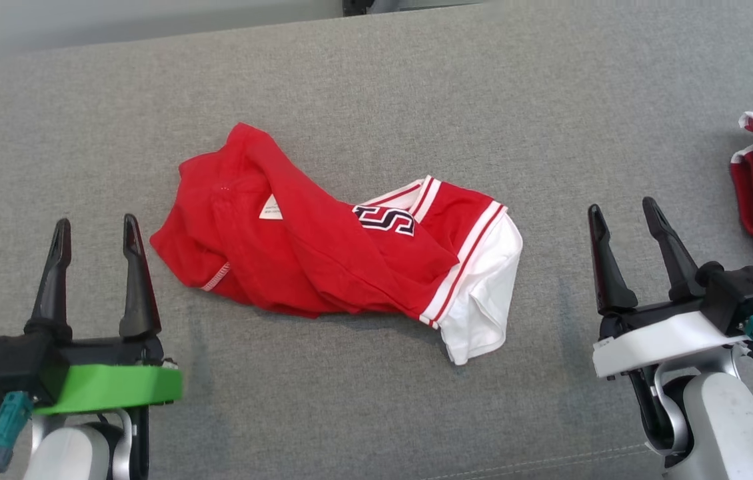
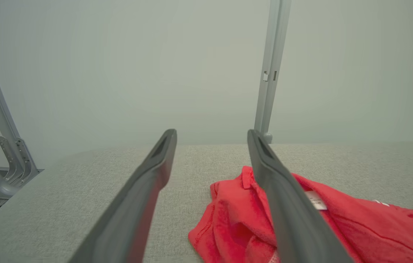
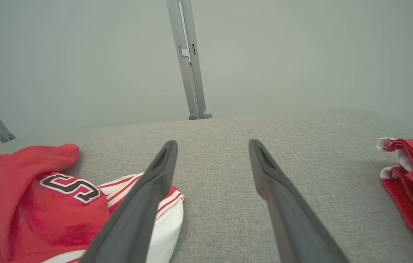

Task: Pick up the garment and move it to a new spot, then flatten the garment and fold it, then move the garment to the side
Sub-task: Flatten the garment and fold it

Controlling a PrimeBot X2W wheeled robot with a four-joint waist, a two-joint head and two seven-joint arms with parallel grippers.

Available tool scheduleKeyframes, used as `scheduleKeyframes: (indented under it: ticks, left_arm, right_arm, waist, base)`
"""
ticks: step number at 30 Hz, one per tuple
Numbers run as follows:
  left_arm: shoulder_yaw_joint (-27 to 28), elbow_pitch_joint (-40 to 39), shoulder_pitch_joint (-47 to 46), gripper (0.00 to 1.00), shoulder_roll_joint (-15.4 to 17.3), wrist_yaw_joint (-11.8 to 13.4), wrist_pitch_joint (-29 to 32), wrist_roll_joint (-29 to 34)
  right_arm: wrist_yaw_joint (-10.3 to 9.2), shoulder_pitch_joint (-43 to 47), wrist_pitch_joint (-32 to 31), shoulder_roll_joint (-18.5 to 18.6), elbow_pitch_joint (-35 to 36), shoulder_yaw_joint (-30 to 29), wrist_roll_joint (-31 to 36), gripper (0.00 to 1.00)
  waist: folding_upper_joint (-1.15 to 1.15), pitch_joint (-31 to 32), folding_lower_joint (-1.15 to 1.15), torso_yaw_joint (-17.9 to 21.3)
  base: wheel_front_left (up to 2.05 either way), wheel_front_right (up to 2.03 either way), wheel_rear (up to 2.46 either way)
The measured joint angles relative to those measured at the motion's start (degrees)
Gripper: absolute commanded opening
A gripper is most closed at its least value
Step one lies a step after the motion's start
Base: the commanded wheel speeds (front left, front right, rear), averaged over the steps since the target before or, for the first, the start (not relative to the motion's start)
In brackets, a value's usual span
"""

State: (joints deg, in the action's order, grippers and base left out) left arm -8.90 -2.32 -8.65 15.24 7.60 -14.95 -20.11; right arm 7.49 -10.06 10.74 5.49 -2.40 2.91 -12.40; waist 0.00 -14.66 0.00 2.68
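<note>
Now the garment [image 1: 323,247] lies crumpled mid-table [image 1: 416,100], between my left gripper [image 1: 96,222] and right gripper [image 1: 622,207], touching neither. Both have fingers apart and hold nothing. I judge flattening is the step in hand. Next I should reach in, pinch its opposite ends, and draw them apart.

The left gripper [image 1: 96,225] sits at the lower left of the head view, jaws spread wide, empty and pointing forward. The right gripper [image 1: 622,208], at the lower right, is equally wide and empty, leaning slightly left.
</note>
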Motion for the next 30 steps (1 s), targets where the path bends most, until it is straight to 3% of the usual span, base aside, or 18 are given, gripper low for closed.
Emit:
scheduleKeyframes:
  ticks: [16,23,30]
  left_arm:
    - [-2.1,-2.9,4.0,1.0,-0.2,1.1,0.8,1.1]
    - [-3.3,-2.8,3.2,1.0,-0.6,1.0,0.9,1.1]
    - [-3.8,-2.3,1.8,1.0,-1.3,0.8,0.7,1.1]
  right_arm:
    - [0.0,2.5,-3.0,1.4,1.2,0.8,0.6,1.0]
    - [0.0,2.9,-8.1,2.2,-3.1,10.3,2.5,1.0]
    - [0.01,2.0,-9.1,1.2,-10.3,13.2,4.8,1.0]
  waist:
    - [0.0,3.7,0.0,-3.2]
    - [0.0,2.7,0.0,-4.5]
    - [0.0,0.8,0.0,-5.4]
  base:
    - [0.0,0.0,0.0]
    - [0.0,0.0,0.0]
    - [0.0,0.0,0.0]
